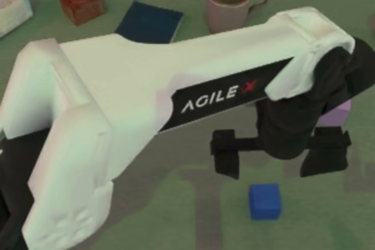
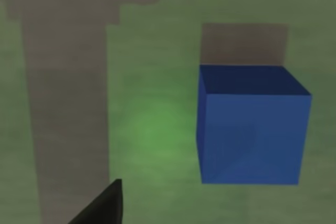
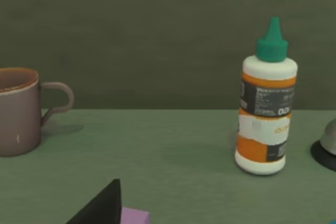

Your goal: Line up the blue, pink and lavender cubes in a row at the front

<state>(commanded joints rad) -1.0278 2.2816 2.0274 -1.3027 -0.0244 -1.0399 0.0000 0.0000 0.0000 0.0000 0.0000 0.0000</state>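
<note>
The blue cube (image 1: 265, 201) sits on the green table (image 1: 328, 215) near the front, a bit right of centre, nothing touching it. The left gripper (image 1: 280, 151) hangs just behind it, jaws spread wide and empty, so the cube lies on the near side of the fingers, not between them. A sliver of pink cube (image 1: 337, 113) peeks out behind the wrist. The right arm isn't visible from above, and I can't tell about its jaws.

Reads "AGILE X" in white letters, the X red, on the black panel (image 1: 225, 95) along the white left arm (image 1: 117, 92). Print on the orange-and-white squeeze bottle (image 3: 265, 114) not legible.
</note>
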